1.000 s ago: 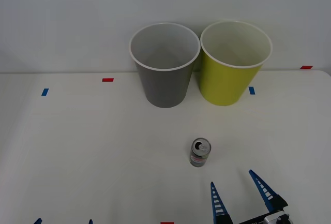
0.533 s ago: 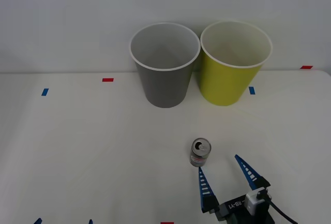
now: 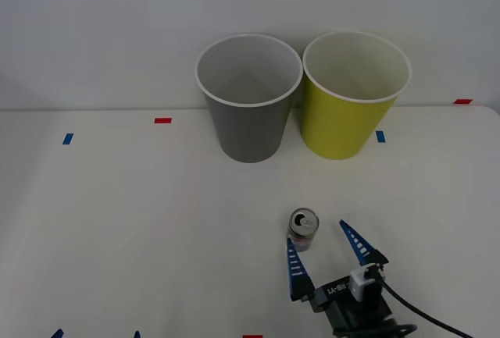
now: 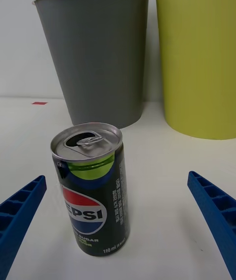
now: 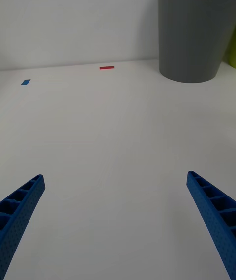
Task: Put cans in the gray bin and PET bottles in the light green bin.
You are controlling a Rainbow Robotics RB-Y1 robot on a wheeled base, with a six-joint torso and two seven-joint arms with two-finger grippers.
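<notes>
So your right gripper (image 3: 326,247) is sitting low over the table (image 3: 117,221), just on the near side of the can (image 3: 303,229), with its jaws spread wide apart. In the front view one blue finger (image 3: 294,268) has its tip right next to the can's base and the other finger angles off to the right, so the can is at the mouth of the opening and toward the left finger, with nothing touching it as far as you can tell. From the right wrist camera the can (image 4: 91,189) stands upright between the two finger tips, closer to one side, silver top with the pull-tab opening facing up, dark body with a green patch and a red, white and blue Pepsi logo.

The can is on the white table in front of the two bins, well apart from both. The gray bin (image 3: 248,100) and the light green bin (image 3: 353,96) stand upright side by side at the far edge near the wall, just beside each other, gray on the left, green on the right.

Your left gripper (image 5: 118,201) is parked at the near left edge of the table, jaws also wide apart, nothing between them. Its camera looks across bare tabletop toward the gray bin, with a red tape mark (image 5: 106,68) and a blue tape mark (image 5: 25,82) out on the table.
</notes>
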